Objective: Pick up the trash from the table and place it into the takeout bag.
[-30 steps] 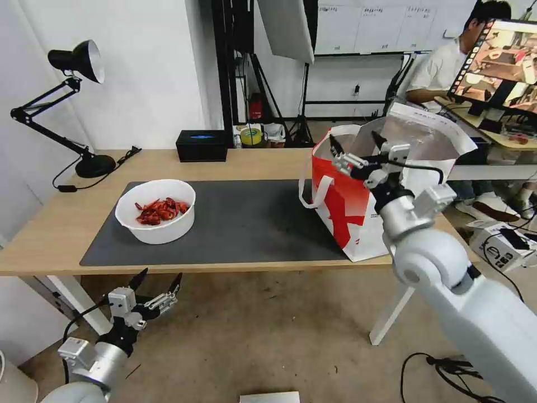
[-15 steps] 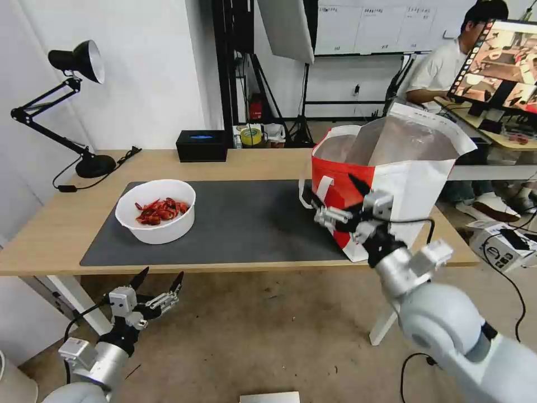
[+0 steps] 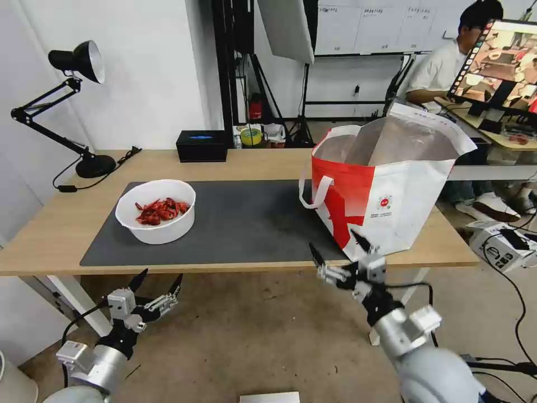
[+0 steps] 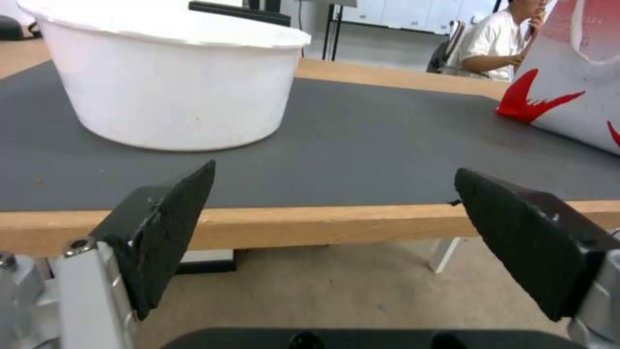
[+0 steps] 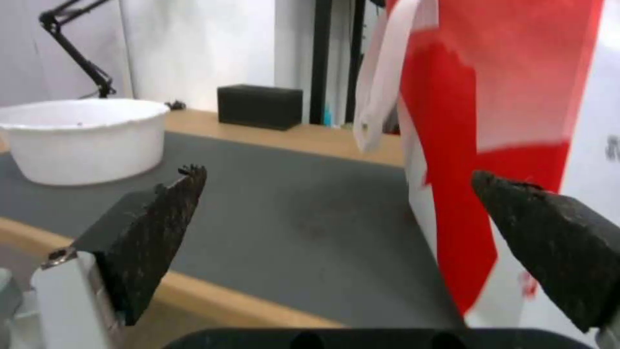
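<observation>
A white bowl of red shells (image 3: 156,211) (image 4: 169,80) (image 5: 81,138) sits on the left part of the dark grey mat (image 3: 246,221) on the table (image 3: 53,224). The takeout bag (image 3: 386,193) (image 5: 510,97) stands open at the mat's right end, its foil lining showing. My right gripper (image 3: 338,253) hangs open and empty at the table's front edge, in front of the bag. My left gripper (image 3: 158,279) is open and empty at the front edge, near the bowl.
A black tissue box (image 3: 201,145) (image 5: 259,106) rests at the table's back edge. A black desk lamp (image 3: 72,106) stands at the back left. White table legs (image 3: 78,302) and cables lie on the floor below.
My right gripper has come down from the bag's mouth, past its front face, to the table's front edge, open throughout. The left arm has not moved.
</observation>
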Controlling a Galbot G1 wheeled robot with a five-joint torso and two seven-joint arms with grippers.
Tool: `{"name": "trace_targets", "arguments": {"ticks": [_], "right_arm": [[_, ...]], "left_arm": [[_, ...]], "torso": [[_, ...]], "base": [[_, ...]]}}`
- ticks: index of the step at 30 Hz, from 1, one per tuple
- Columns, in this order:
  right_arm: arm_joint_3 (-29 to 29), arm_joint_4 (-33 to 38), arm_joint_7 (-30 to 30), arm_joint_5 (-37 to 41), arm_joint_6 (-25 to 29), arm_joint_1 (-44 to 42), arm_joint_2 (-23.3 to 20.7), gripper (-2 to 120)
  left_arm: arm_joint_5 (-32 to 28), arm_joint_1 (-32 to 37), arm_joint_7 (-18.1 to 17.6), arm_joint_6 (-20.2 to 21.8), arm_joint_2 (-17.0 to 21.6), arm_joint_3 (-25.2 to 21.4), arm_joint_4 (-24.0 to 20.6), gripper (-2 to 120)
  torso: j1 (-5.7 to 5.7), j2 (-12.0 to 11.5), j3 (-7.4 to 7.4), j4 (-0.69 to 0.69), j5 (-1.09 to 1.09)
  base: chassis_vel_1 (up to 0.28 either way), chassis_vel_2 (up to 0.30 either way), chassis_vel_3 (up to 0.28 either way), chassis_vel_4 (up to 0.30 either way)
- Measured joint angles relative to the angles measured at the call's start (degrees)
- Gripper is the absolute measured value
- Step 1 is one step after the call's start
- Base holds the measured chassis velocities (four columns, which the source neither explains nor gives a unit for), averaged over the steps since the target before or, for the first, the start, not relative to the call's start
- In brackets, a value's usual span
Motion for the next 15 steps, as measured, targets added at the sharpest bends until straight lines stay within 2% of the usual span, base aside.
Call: {"name": "trace_targets", "arguments": {"ticks": [4, 15], "right_arm": [[-0.3, -1.8, 0.4, -2.8, 1.7, -2.1, 2.6, 100], [-2.8, -8.9, 2.6, -6.9, 6.1, -4.3, 6.1, 100]], "left_arm": [[0.0, 0.2, 0.1, -0.1, 0.0, 0.0, 0.1, 100], [0.2, 0.7, 1.2, -0.8, -0.6, -0.1, 0.5, 100]], "torso": [[0.00, 0.0, 0.00, 0.00, 0.00], [0.00, 0.0, 0.00, 0.00, 0.00]], "base": [[0.000, 0.000, 0.000, 0.000], [0.000, 0.000, 0.000, 0.000]]}}
